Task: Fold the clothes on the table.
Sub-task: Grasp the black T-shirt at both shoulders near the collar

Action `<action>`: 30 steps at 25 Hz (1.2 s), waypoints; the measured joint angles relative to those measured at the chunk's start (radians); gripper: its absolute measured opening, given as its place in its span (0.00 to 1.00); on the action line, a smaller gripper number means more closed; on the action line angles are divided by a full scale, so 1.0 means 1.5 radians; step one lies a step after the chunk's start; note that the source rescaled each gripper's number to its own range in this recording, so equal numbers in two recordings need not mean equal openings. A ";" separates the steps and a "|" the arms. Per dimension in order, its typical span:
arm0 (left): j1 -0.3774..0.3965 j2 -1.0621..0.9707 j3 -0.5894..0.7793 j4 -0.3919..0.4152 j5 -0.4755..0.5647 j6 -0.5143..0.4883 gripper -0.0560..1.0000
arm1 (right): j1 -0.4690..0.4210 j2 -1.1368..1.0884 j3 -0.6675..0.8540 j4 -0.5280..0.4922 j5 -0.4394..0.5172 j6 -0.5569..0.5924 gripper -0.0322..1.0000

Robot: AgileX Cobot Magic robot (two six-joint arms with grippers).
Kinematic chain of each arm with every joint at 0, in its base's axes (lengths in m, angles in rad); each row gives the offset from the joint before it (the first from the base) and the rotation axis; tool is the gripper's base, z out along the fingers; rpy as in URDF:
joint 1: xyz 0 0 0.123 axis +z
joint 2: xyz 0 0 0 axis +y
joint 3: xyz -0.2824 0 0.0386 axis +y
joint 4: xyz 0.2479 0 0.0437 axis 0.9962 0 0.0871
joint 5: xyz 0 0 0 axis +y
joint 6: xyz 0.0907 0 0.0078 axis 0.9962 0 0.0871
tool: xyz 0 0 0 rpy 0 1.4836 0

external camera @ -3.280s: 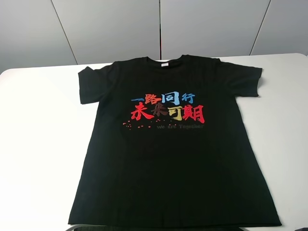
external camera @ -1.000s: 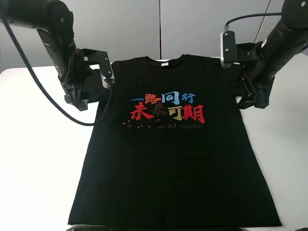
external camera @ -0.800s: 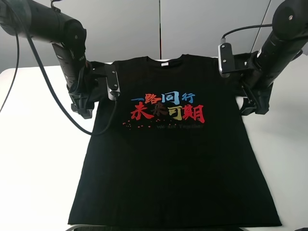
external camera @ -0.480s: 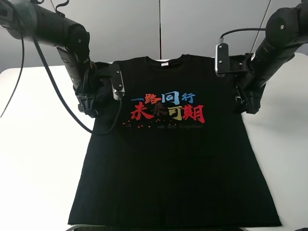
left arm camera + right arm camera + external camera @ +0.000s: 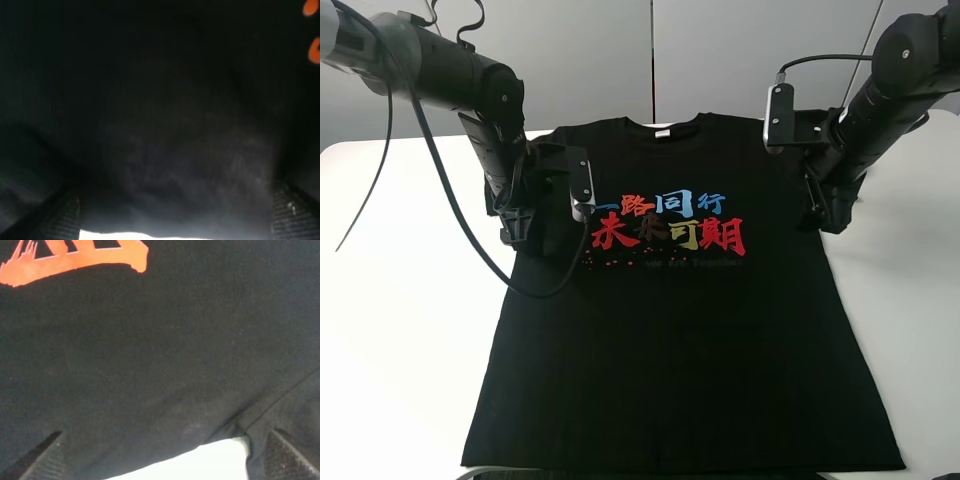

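Note:
The black T-shirt (image 5: 670,340) lies flat, front up, on the white table (image 5: 400,330), with its collar at the far side. Its red, blue and yellow print (image 5: 668,222) and white neck label (image 5: 662,133) show. My left gripper (image 5: 517,228) is low over the shirt's left sleeve and armpit; the left wrist view shows it (image 5: 176,194) open over black cloth (image 5: 165,110). My right gripper (image 5: 828,215) is low at the right armpit; the right wrist view shows it (image 5: 165,433) open over the cloth (image 5: 165,340), with the side edge and sleeve seam between its fingers.
Grey wall panels (image 5: 650,50) stand behind the table. White tabletop lies on both sides of the shirt (image 5: 910,330). The left arm's cable (image 5: 450,200) hangs over the left tabletop. The shirt's hem (image 5: 680,466) reaches the near table edge.
Both arms came into view and moved inward and down onto the shirt's sleeve areas. Over the last second the left gripper slid right onto the sleeve. The shirt has not moved.

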 joint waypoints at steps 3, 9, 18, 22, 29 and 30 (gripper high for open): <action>-0.001 0.012 0.000 0.000 0.000 0.001 0.99 | 0.000 0.000 0.000 0.008 0.000 0.000 0.84; -0.003 0.027 -0.008 0.011 0.007 0.003 0.99 | 0.000 0.000 0.000 0.012 0.000 0.000 0.84; -0.004 0.035 -0.013 0.016 0.030 0.003 0.60 | 0.000 0.000 0.000 0.045 0.000 -0.010 0.84; -0.004 0.035 -0.013 0.020 0.030 0.003 0.46 | 0.000 0.000 0.000 0.045 0.000 -0.012 0.84; -0.004 0.035 -0.014 0.035 0.017 -0.016 0.66 | 0.000 0.011 -0.001 0.047 0.012 -0.039 0.84; -0.004 0.035 -0.014 0.035 0.015 -0.016 0.68 | 0.000 0.020 -0.001 0.047 0.020 -0.053 0.84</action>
